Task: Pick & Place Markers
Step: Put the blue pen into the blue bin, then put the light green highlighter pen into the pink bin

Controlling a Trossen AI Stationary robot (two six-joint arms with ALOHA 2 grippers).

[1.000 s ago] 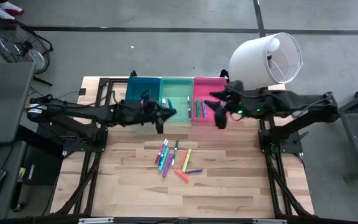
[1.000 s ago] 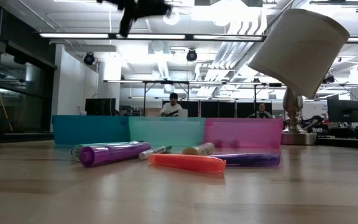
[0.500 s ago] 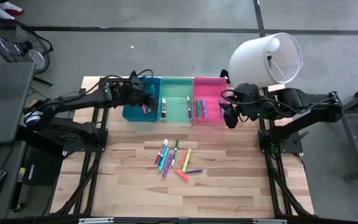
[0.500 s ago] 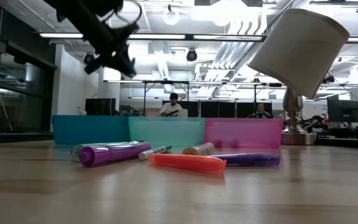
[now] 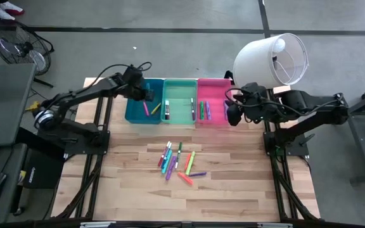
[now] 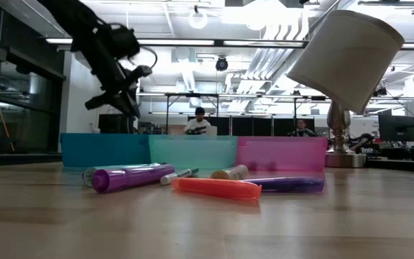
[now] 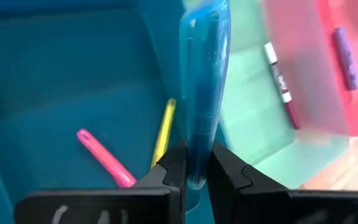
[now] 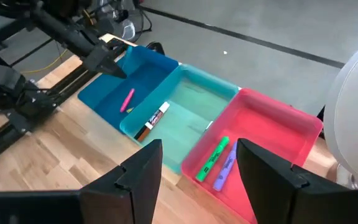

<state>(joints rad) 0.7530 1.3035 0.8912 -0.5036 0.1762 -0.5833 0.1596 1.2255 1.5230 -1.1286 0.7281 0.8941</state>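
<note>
My left gripper (image 5: 146, 95) hangs over the blue bin (image 5: 132, 115), shut on a teal marker (image 7: 202, 74). A pink marker (image 7: 104, 158) and a yellow one (image 7: 163, 132) lie on that bin's floor. The mint bin (image 5: 181, 117) holds a white marker (image 8: 154, 119). The pink bin (image 5: 215, 86) holds a green marker (image 8: 212, 158) and a purple one (image 8: 225, 167). Several more markers (image 5: 179, 164) lie loose on the wood nearer the front. My right gripper (image 8: 197, 180) is open in the air beside the pink bin's right end. My left gripper pinches the teal marker near one end (image 7: 194, 163) between its two fingers. The fingers slant downward over the blue bin. The marker's length sticks out ahead of the fingertips, lifted clear above the wall between the blue and mint bins.
A lamp with a white shade (image 5: 272, 57) stands at the table's far right corner, behind my right arm. The three bins sit side by side along the far edge. Bare wood (image 5: 233, 190) surrounds the loose markers toward the near edge.
My left gripper, still shut on the teal marker, has swung from in front of the mint bin toward the table's left and far edge, sinking and turning, and now hangs over the blue bin. My right gripper has drawn back slightly toward the right edge and tipped further down.
</note>
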